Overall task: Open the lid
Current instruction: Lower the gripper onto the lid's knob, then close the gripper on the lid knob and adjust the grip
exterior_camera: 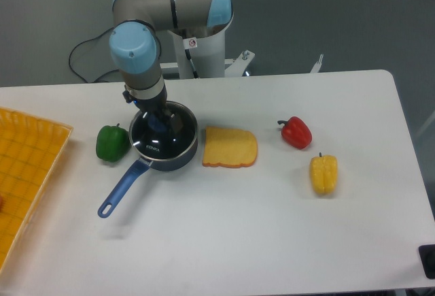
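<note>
At the tabletop's (204, 228) left sit a yellow tray (27, 167), green pepper (111, 142), then the saucepan (163, 148) bearing the lid (162, 135). The hand (155, 120) is over its knob; grip unclear. Lower straight down, slowly.

The lid (163, 136) is clear glass with a thin silvery rim, a blue knob and small white lettering; the saucepan (146, 161) is dark blue; the peppers are green (112, 143), red (296, 133) and yellow (323, 173); the bread slice (230, 148) is orange-yellow; the tray (27, 167) is yellow, grid-patterned; the table (272, 228) is white.
</note>
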Motion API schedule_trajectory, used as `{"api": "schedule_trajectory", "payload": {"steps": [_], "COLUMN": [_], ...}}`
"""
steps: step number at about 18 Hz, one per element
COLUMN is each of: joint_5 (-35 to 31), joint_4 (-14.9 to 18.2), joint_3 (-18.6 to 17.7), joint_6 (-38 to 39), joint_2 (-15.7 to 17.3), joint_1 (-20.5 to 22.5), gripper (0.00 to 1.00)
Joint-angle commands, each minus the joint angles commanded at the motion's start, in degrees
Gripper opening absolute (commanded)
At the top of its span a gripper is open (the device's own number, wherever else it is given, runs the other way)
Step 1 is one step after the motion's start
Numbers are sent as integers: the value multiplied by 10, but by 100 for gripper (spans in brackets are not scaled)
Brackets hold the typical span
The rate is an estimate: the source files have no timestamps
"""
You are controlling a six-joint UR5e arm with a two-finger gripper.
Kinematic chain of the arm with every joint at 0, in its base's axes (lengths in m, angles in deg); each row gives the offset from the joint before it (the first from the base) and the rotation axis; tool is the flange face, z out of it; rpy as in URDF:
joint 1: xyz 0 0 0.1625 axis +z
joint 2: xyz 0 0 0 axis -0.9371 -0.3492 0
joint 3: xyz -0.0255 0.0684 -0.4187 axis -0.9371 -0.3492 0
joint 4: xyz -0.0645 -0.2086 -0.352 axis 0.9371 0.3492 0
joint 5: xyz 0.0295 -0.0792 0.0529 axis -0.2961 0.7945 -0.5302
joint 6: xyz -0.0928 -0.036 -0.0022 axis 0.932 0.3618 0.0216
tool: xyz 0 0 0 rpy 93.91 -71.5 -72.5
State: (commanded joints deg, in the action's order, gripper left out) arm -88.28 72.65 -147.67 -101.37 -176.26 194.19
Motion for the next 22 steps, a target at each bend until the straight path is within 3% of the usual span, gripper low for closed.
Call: {"api": "schedule_trajectory", "payload": {"steps": [5,22], "joint_5": [33,9], "joint_4": [-17,-17], "joint_3": [-1,-14], "joint_6": [-2,-34], "joint_2": [-4,13], "joint_1": [5,7], "gripper": [100,100]}}
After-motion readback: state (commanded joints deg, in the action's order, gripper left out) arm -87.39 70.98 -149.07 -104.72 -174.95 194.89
